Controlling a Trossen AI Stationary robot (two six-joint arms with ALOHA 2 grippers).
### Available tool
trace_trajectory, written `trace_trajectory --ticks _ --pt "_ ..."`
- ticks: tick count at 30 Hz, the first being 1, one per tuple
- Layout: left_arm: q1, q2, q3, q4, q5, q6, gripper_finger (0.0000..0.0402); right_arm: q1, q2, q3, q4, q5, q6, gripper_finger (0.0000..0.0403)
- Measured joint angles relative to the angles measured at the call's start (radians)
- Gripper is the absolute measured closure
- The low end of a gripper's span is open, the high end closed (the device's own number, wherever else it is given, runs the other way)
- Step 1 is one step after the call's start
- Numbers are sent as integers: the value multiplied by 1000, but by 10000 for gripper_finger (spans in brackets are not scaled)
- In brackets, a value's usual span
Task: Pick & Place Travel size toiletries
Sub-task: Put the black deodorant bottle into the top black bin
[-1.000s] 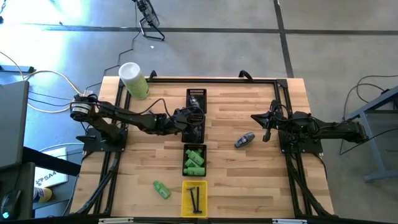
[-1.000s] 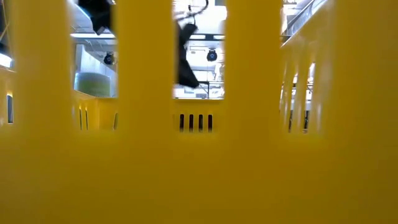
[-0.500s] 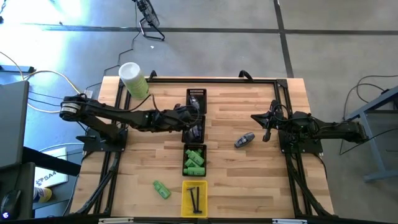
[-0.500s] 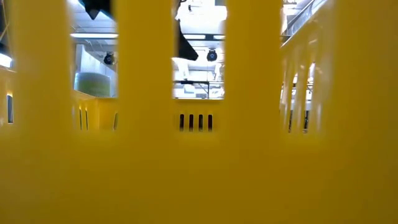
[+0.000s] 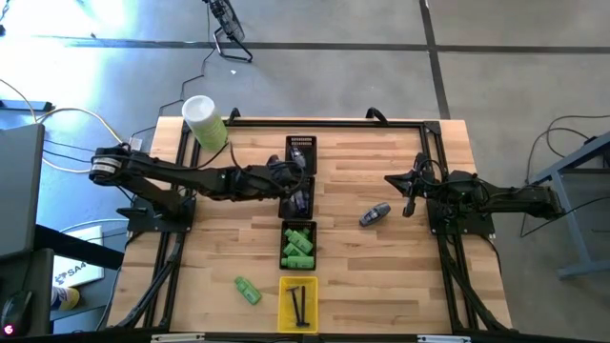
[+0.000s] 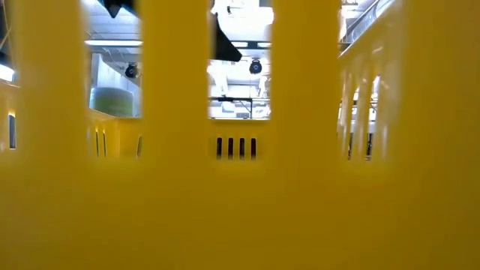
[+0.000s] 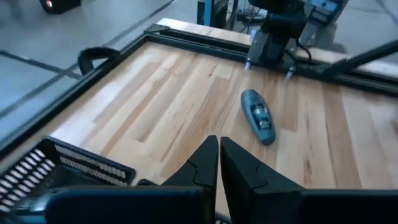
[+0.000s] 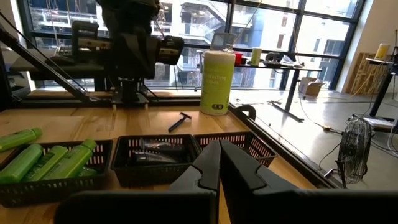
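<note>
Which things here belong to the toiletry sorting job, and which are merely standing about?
Belong to the job:
- green bottles in the black tray
- loose green bottle
- grey-blue oval piece
- tubes in the middle tray
- dark sticks in the yellow tray
- dark stick on the table

Just standing about:
- big pale-green cylinder

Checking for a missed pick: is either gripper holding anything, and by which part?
Nothing is held. The left gripper is shut and empty above the black trays; the right gripper is shut and empty at the table's right side.
</note>
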Motion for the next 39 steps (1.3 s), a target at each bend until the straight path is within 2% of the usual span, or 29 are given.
trace_trajectory --ticks 10,14,19,23,29,33,39 --pt "0 -34 -1 -10 -1 65 387 0 0 0 0 0 7 401" --pt "0 -71 -1 -64 0 137 387 0 0 0 -11 3 9 401" --pt "0 -102 -2 -125 125 189 387 0 0 -1 -26 4 89 401" --pt "0 -107 -9 -133 158 219 387 0 0 -1 -22 4 122 401" --pt "0 -106 -128 35 159 220 387 0 0 -1 3 4 140 401" --pt "0 -124 -223 135 197 220 387 0 0 -1 6 4 140 401" --pt "0 -216 -302 153 205 259 387 0 0 -1 5 4 141 401"
